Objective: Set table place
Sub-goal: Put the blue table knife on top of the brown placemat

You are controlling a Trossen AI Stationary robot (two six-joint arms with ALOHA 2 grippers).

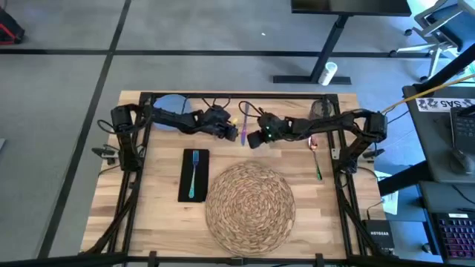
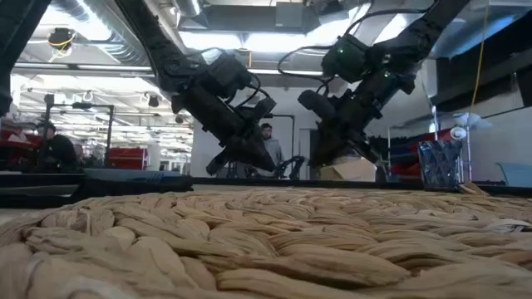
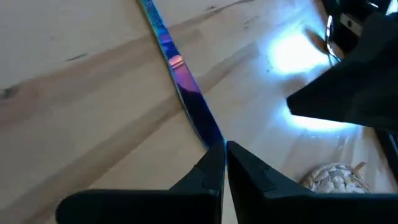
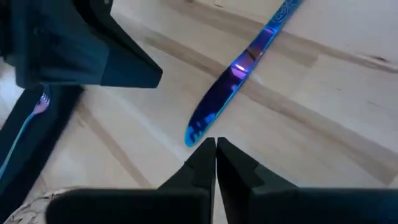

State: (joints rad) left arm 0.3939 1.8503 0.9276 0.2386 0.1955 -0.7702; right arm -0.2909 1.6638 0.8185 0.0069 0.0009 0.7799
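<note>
An iridescent blue-purple knife (image 1: 243,126) lies flat on the table (image 1: 163,215) near its far edge, blade end toward the near side. My left gripper (image 1: 236,133) and my right gripper (image 1: 253,138) are both shut and stand on either side of that blade end. The woven placemat (image 1: 249,204) lies near the front. A teal fork (image 1: 194,174) rests on a black napkin (image 1: 185,178) to the left of the placemat. A pale blue plate (image 1: 171,102) lies at the far left, partly under my left arm. My left gripper's shut fingertips (image 3: 214,163) cover the knife's blade end (image 3: 202,121) in the left wrist view, slanting down from the table's left; I cannot tell whether they touch it. My right gripper's shut fingertips (image 4: 205,155) stand right beside the blade tip (image 4: 194,134), slanting down from the right; whether they touch cannot be told.
A spoon with a coppery bowl and green handle (image 1: 316,156) lies right of the placemat. A small cup (image 1: 320,110) stands at the far right, under my right arm. Bare wood lies between the napkin and the table's left edge.
</note>
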